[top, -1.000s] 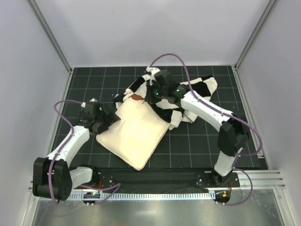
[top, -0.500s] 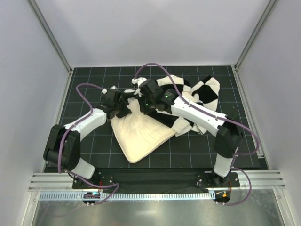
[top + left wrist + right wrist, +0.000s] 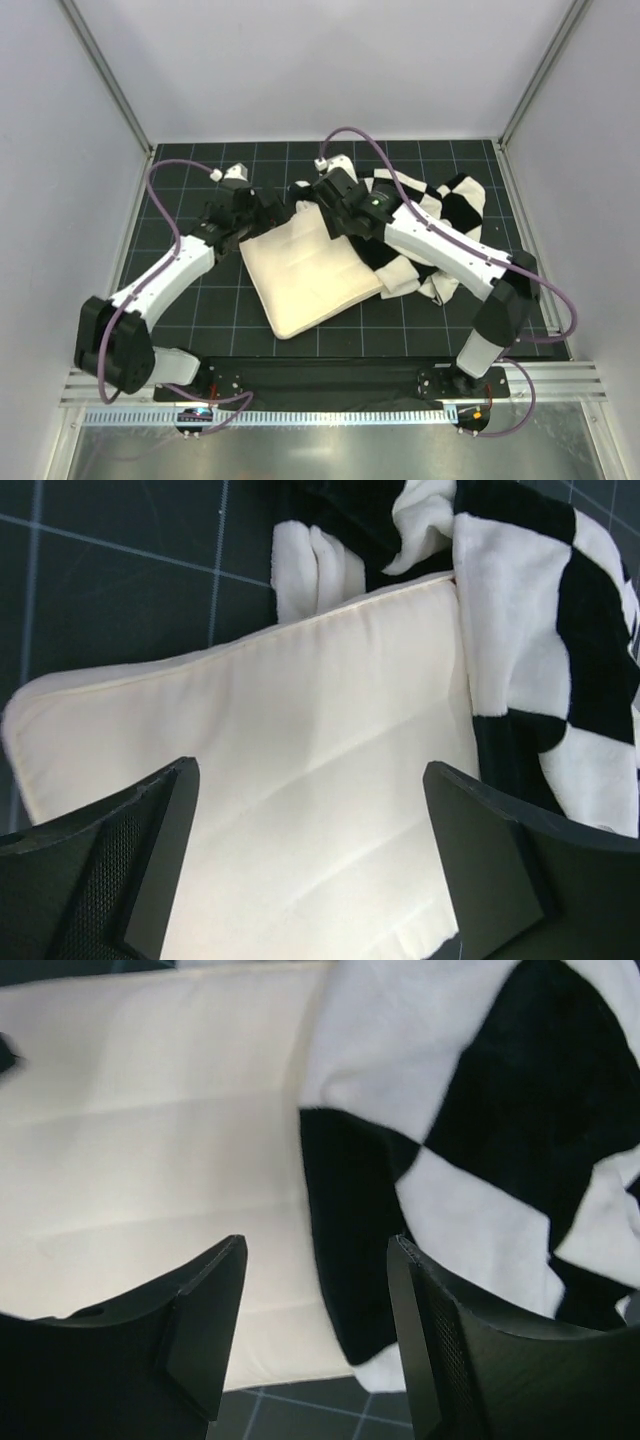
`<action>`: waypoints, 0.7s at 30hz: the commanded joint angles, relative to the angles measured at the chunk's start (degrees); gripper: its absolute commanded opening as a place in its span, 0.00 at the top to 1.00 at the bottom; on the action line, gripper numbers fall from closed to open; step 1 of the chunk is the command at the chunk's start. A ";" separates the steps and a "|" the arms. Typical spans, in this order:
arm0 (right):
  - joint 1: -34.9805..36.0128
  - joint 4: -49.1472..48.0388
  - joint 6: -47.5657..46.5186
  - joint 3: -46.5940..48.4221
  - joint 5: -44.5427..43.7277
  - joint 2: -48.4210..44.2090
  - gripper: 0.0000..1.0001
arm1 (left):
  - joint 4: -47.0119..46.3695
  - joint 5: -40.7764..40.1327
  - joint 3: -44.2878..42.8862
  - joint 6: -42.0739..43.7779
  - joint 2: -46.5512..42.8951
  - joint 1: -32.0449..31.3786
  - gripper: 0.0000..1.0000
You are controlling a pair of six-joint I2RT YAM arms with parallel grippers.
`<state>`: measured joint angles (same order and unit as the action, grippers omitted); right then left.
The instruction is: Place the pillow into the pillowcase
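We count one large cream-white quilted cushion, the pillow (image 3: 305, 270), and one plush black-and-white checkerboard cover, the pillowcase (image 3: 440, 215). There are two arms. The pillow lies flat in the middle of the black gridded surface (image 3: 180, 170). The pillowcase is bunched toward the right edge and overlaps the pillow's right side. We cannot tell whether that side sits inside the opening or merely under a fold.

The left gripper (image 3: 308, 775) hangs wide open over the pillow's far-left part and holds nothing. The right gripper (image 3: 315, 1245) is partly open above the line where cover meets cushion, also holding nothing.

We judge the insertion barely begun. Next, one gripper should pinch the case's open hem while the other feeds the pillow in.
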<state>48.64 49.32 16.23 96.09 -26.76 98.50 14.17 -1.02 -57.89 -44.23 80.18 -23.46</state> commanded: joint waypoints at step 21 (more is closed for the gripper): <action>-2.76 -2.74 5.30 -23.24 -2.84 -4.90 0.68 | -6.15 3.65 24.58 -10.18 -16.56 -5.71 0.00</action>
<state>46.72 48.64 19.88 72.10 -28.05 92.92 17.10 0.93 -33.36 -52.27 60.88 -28.21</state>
